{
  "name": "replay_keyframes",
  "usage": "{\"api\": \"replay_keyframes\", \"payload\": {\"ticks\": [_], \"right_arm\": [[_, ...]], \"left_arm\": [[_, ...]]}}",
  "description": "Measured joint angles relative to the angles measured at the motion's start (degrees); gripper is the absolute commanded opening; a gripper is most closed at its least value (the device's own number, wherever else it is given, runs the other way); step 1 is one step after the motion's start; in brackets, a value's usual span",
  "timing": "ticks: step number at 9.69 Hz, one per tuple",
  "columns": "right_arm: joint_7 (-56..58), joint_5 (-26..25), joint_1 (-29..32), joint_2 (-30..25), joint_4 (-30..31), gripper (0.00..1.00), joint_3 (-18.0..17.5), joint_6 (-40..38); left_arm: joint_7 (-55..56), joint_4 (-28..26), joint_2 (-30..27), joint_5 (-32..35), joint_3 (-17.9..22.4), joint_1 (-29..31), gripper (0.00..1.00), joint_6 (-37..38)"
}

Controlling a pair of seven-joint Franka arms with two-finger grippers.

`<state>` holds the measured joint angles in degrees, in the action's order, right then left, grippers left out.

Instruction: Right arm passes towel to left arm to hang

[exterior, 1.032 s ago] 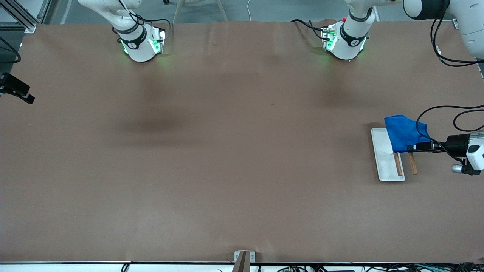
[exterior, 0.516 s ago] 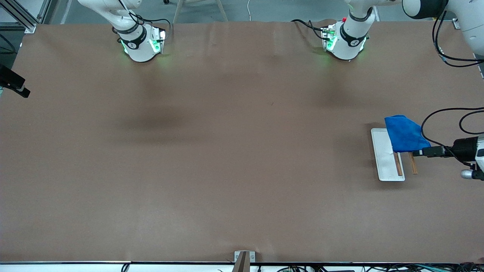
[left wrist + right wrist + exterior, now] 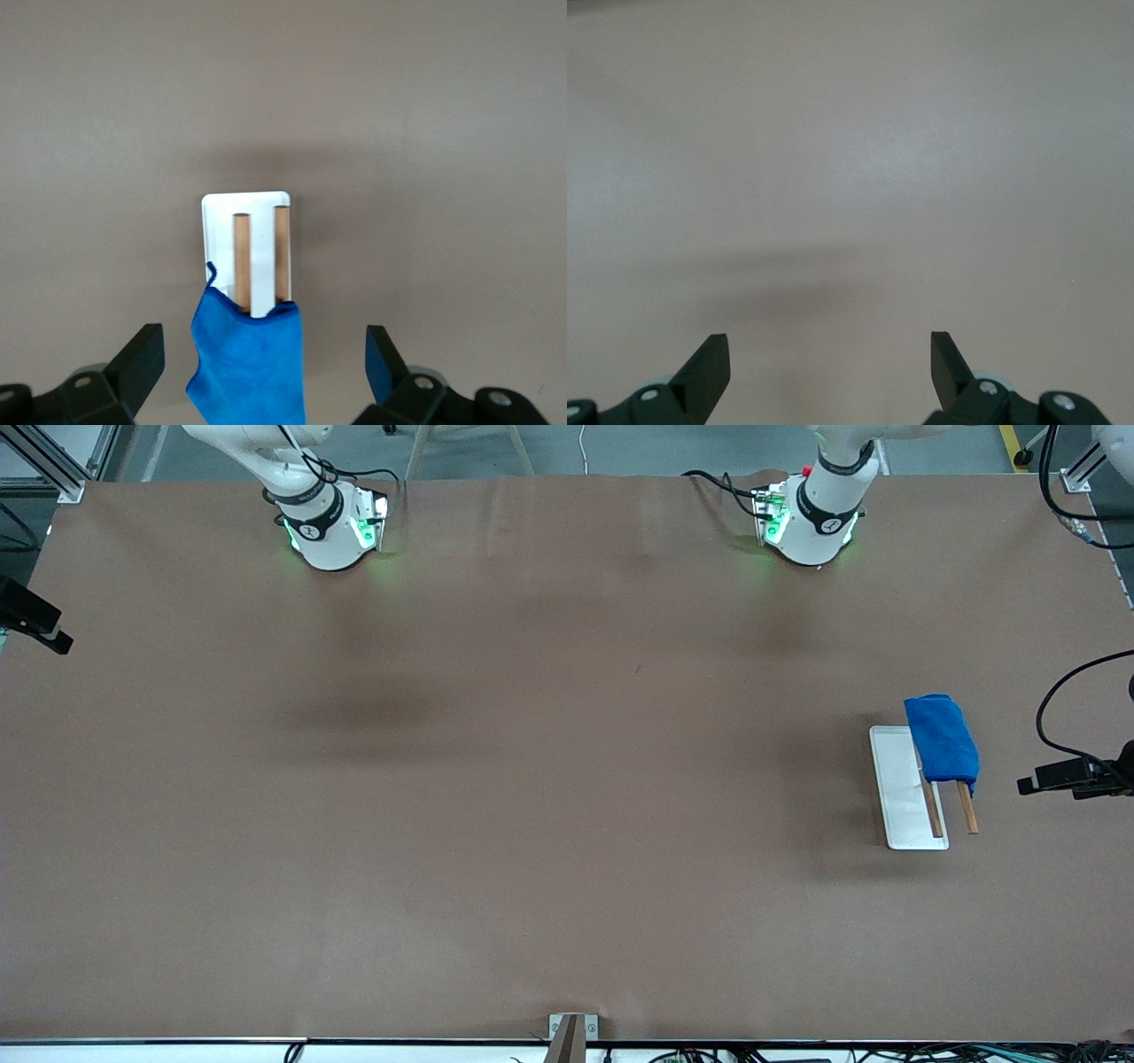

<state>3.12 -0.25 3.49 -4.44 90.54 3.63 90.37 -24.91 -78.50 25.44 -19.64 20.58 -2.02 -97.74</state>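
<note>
Blue towel [image 3: 943, 739] draped over rack's wooden rods [image 3: 967, 808], mid-right of frame, so hung; left gripper [image 3: 266, 367] wide open, empty; right gripper [image 3: 830, 367] open, empty, arm waits.

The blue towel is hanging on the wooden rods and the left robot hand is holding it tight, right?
Not quite. The towel does hang on the wooden rods, but the left gripper is not holding it: the left wrist view shows its fingers spread wide, clear of the cloth.

The brown table [image 3: 532, 779] carries a white tray [image 3: 899, 797] toward the left arm's end; apparently nothing else.
</note>
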Motion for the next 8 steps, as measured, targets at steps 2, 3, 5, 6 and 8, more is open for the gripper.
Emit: {"api": "replay_keyframes", "payload": {"ticks": [2,3,5,6,8], "right_arm": [[0.00,0.00,-0.01,0.01,-0.02,1.00,-0.04,0.00],[0.00,-0.01,-0.02,0.02,-0.03,1.00,-0.07,0.05],[0.00,-0.02,-0.01,0.05,-0.03,1.00,-0.12,0.00],[-0.03,-0.02,0.04,0.06,-0.03,1.00,-0.12,-0.06],[-1.43,-0.02,0.29,0.06,-0.02,1.00,-0.03,-1.24]], "left_arm": [[0.53,-2.91,-5.80,5.01,-4.54,-0.02,1.00,-1.27],[2.17,-6.33,-9.76,7.45,-6.98,0.13,1.00,-2.93],[9.84,-12.84,-18.37,12.72,-13.40,0.32,1.00,-4.45],[15.34,-15.05,-22.12,14.97,-16.62,0.26,1.00,-4.44],[22.66,-17.59,-27.52,16.71,-20.74,0.07,1.00,-2.15]]}}
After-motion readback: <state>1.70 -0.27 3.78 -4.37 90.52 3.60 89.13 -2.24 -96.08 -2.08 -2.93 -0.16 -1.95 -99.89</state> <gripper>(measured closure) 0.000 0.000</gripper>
